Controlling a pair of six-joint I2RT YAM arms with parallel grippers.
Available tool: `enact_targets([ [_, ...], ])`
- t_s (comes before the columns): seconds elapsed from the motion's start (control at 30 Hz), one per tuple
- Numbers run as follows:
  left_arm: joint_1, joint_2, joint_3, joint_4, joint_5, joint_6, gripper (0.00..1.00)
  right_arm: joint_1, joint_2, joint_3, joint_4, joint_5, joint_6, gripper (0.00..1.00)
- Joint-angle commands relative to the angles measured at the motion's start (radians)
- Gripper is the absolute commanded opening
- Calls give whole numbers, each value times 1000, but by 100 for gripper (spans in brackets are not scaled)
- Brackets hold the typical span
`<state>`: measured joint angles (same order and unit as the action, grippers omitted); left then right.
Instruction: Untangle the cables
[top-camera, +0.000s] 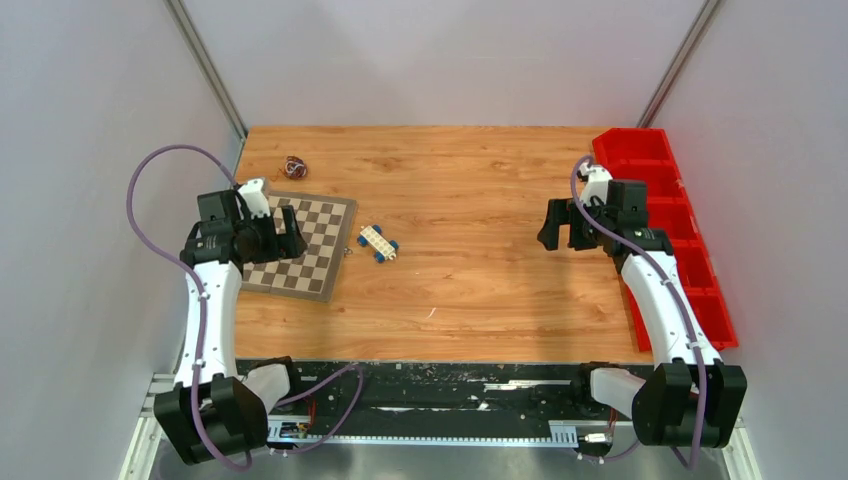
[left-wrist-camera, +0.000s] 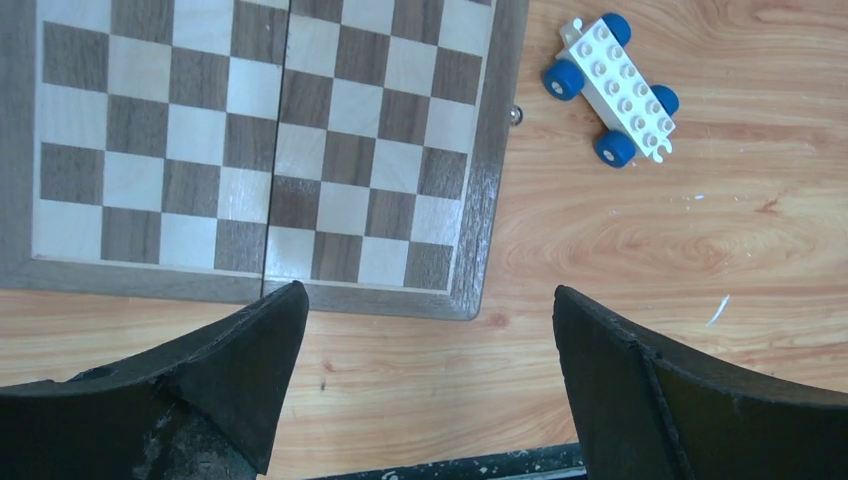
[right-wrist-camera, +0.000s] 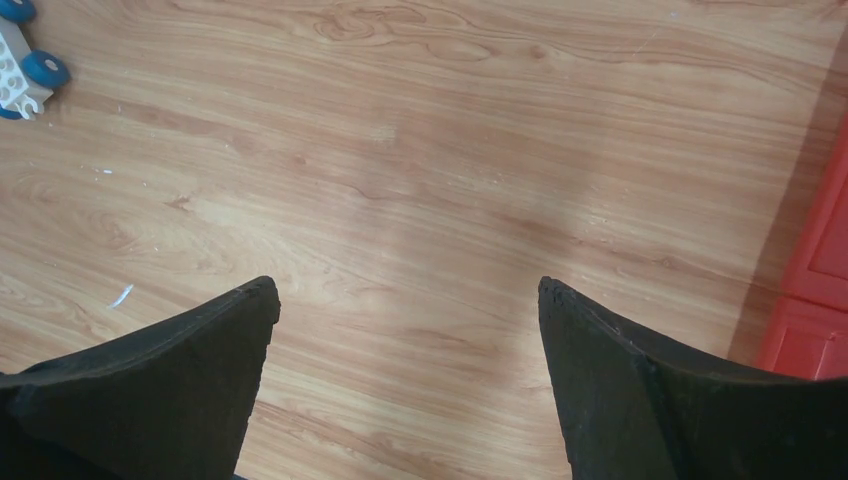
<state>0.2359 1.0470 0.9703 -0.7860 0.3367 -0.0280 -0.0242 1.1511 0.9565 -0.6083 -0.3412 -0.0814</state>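
Top external view: cables (top-camera: 295, 166) are seen knotted at the table's (top-camera: 480, 190) far left, just beyond the chessboard (top-camera: 318, 262).
Left gripper (top-camera: 288, 238): held above the chessboard, fingers spread apart, nothing gripped.
Right gripper (top-camera: 560, 226): fingers spread apart over bare wood, near the red bins (top-camera: 655, 178).
Toy car (top-camera: 379, 243): placed beside the chessboard's right edge.

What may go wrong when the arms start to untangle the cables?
The cable knot is tiny and lies beyond the chessboard; the open left gripper may push the board on its way there. The right gripper is far from the knot; crossing over, it may bump the wheeled toy block.
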Motion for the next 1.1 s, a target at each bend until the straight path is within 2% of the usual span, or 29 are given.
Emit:
enact_targets([
  [0.0,-3,41,112,89,-44,24,100,-6,11,77,42,21,-28,100],
  [0.1,-3,128,215,130,-39,69,100,-8,52,125,40,3,-20,100],
  [0.3,1,526,597,116,-107,95,100,-8,152,207,13,-26,-33,100],
  [0.53,7,896,893,109,-123,154,100,-6,186,205,6,-78,-43,100],
  [0.6,8,1018,974,96,-108,172,100,-6,189,199,5,-85,-51,100],
  [0.7,7,1112,1066,114,-38,201,100,-6,196,200,6,-64,-62,100],
  [0.9,6,1325,1253,137,23,115,100,-6,223,230,3,-55,-73,100],
  [1.0,6,1428,1380,96,80,41,94,-6,253,257,-25,-76,-84,100],
  [1.07,0,1439,1374,112,108,7,89,-6,271,269,-36,-95,-82,100],
])
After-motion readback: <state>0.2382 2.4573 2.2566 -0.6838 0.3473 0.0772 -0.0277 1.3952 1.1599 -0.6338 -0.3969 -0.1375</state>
